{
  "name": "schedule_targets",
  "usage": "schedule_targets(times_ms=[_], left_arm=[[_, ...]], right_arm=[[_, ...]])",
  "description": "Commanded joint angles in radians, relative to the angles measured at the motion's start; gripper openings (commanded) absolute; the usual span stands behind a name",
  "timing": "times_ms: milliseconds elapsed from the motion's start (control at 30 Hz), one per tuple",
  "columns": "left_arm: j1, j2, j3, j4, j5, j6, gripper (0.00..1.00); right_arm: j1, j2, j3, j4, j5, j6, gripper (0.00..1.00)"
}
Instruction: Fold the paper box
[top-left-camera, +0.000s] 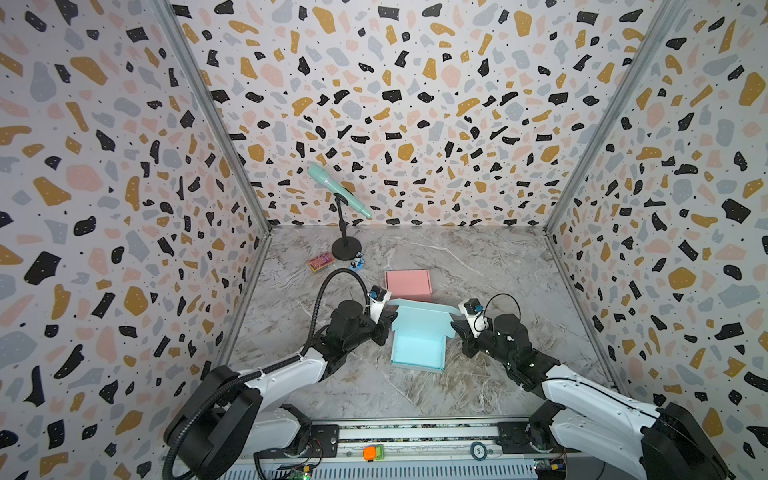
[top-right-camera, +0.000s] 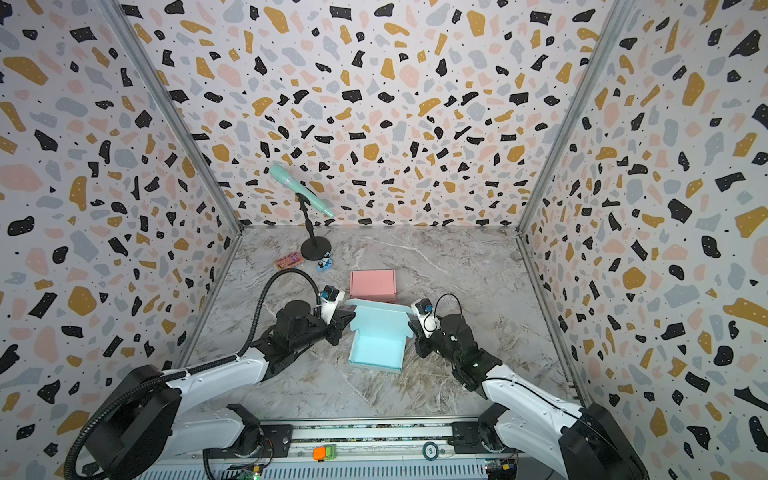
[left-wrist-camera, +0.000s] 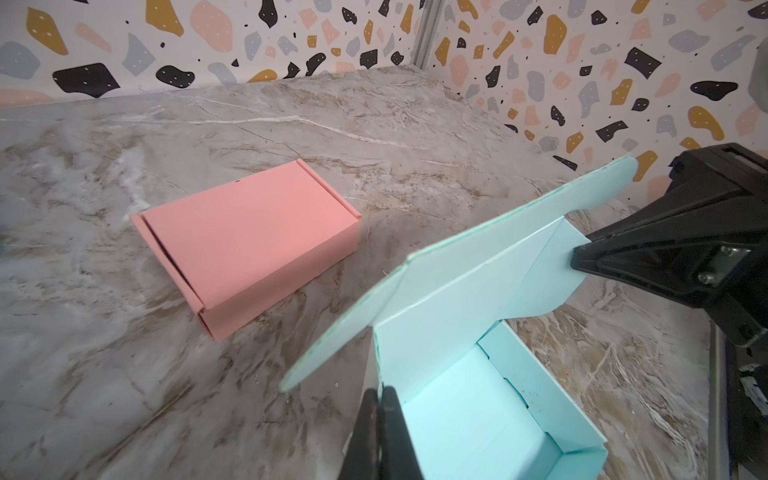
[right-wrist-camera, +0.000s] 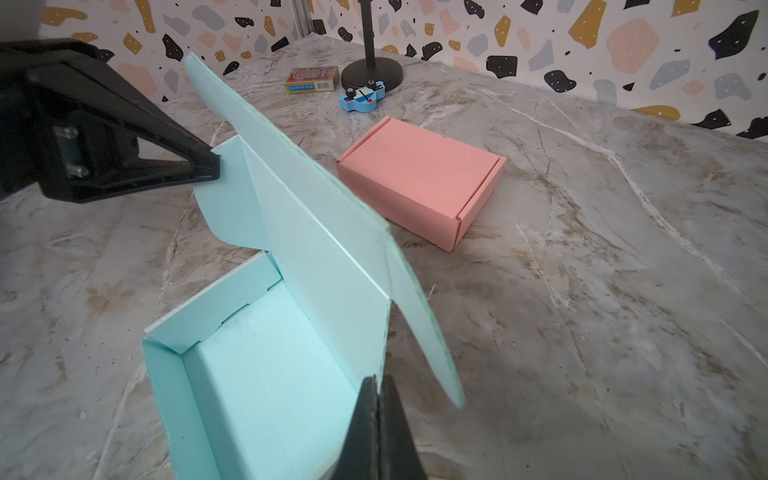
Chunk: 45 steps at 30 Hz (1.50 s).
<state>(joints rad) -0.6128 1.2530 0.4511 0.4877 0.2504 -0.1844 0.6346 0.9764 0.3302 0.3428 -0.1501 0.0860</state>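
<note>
Paper box (top-left-camera: 417, 347): light blue, resting on the marble table (top-left-camera: 519, 270) directly between your two sets of fingers. The tray is open and faces up. The lid rises from the tray wall farthest from your arms and leans back at a tilt, and its front flap is bent along the top edge. A rounded side flap projects from each end of the lid toward the fingers on that side.

Left gripper (top-left-camera: 388, 324): you have the fingers pressed together, with no gap showing. In the right wrist view the closed tip is at the free edge of the lid's side flap nearest it, with a finger over the flap's inner face.

Right gripper (top-left-camera: 457, 326): also closed, finger against finger. In the left wrist view its tip is at the free edge of the opposite side flap, with a finger over the flap's inner face. As seen, contact on both sides is tip against flap. Each gripper's own wrist view does not show whether a card edge sits between the tips.

Surroundings: a closed pink box (top-left-camera: 408, 284) lies on the table beyond both fingertips, just past the raised lid and apart from the blue box. Farther out beyond your left fingers stands a black microphone stand (top-left-camera: 344, 245) holding a mint microphone (top-left-camera: 332, 187) at a slant. A card pack (top-left-camera: 321, 262) and a small blue toy (top-left-camera: 357, 262) sit just beside its base.
</note>
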Motion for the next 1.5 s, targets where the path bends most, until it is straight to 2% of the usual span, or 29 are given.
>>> schedule_targets(times_ms=[0, 200, 500, 733, 1133, 1467], left_arm=[[-0.057, -0.009, 0.006, 0.052, -0.078, -0.040, 0.00], [-0.164, -0.022, 0.017, 0.051, -0.271, -0.076, 0.00], [-0.260, -0.080, -0.019, 0.073, -0.402, -0.104, 0.00], [-0.289, -0.098, -0.041, 0.128, -0.442, -0.141, 0.00], [-0.310, -0.066, -0.085, 0.227, -0.489, -0.164, 0.00], [-0.326, -0.022, -0.119, 0.298, -0.503, -0.131, 0.00]], right_arm=[[0.005, 0.009, 0.038, -0.004, -0.018, 0.003, 0.01], [0.005, 0.002, 0.038, -0.009, -0.004, 0.004, 0.01], [0.005, -0.015, 0.035, -0.008, -0.013, 0.009, 0.04], [0.007, -0.010, 0.030, 0.037, -0.127, 0.009, 0.07], [0.007, 0.011, 0.022, 0.079, -0.166, 0.032, 0.11], [0.007, 0.078, 0.035, 0.134, -0.185, 0.059, 0.12]])
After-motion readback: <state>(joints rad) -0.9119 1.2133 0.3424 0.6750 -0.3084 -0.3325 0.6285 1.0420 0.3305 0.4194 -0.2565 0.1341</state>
